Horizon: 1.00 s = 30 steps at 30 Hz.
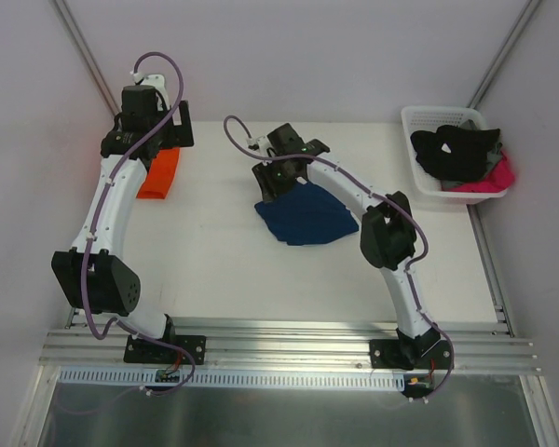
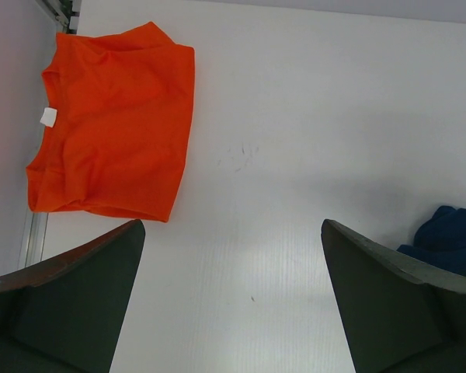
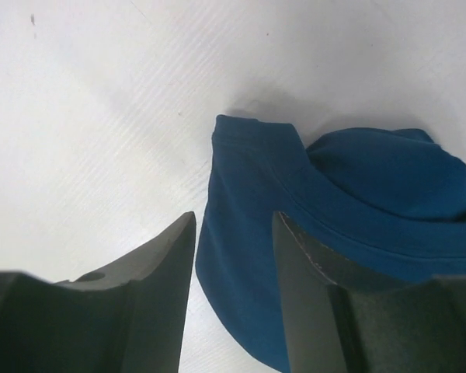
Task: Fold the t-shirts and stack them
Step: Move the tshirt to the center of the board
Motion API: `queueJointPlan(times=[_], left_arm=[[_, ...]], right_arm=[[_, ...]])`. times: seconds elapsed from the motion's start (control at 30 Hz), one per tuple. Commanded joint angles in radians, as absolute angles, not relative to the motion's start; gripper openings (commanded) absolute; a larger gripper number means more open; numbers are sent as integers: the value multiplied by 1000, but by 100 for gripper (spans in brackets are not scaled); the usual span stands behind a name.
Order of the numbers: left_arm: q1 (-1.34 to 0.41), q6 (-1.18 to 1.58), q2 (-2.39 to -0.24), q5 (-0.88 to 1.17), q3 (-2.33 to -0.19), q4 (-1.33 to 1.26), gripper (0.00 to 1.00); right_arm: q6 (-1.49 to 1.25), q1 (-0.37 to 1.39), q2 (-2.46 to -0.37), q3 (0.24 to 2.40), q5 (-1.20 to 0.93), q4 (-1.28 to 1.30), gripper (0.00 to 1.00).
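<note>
The bright orange t-shirt (image 1: pixel 158 174) lies folded at the table's far left; in the left wrist view (image 2: pixel 113 128) it sits up and left of my fingers. My left gripper (image 1: pixel 160 142) (image 2: pixel 233 225) is open and empty, hovering over bare table beside it. The navy blue t-shirt (image 1: pixel 307 217) lies crumpled in the middle; its edge shows in the left wrist view (image 2: pixel 450 233). My right gripper (image 1: pixel 278 182) (image 3: pixel 233 221) is over its far left edge, jaws partly open, with the fingers still above the navy cloth (image 3: pixel 357 186). No chest print shows.
A white basket (image 1: pixel 419 116) at the far right corner holds black (image 1: pixel 452 149) and pink (image 1: pixel 494 177) clothes. Walls close in the table on the left, back and right. An aluminium rail (image 1: pixel 289 349) runs along the near edge.
</note>
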<state>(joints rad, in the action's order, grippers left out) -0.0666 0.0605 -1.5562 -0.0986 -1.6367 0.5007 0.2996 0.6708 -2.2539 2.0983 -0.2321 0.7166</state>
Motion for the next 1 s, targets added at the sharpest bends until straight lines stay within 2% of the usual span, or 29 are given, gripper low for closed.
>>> queueJointPlan(times=[0.0,0.33,0.5,0.6,0.63,0.67,0.7,0.97], left_arm=[[-75,67,-1511,-109,-1647,480,99],[-75,71,-1486,-104,-1644,480,99],[-75,71,-1477,-110,-1637,480,99],[-75,72,-1476,-115,-1634,479,99],[-75,74,-1476,-117,-1632,480,99],[-75,75,-1476,-117,-1631,480,99],[-75,80,-1477,-115,-1629,480,99],[-75,92,-1480,-126,-1611,479,99]], right_arm=[[310,657,-2279,2132,-235,732,48],[373,652,-2350,2128,-164,735,57],[390,652,-2375,2129,-141,741,56],[413,652,-2378,2118,-129,742,33],[414,652,-2376,2115,-120,741,13],[417,653,-2372,2112,-98,739,3],[420,653,-2368,2111,-89,739,1],[468,652,-2254,2161,-29,733,1]])
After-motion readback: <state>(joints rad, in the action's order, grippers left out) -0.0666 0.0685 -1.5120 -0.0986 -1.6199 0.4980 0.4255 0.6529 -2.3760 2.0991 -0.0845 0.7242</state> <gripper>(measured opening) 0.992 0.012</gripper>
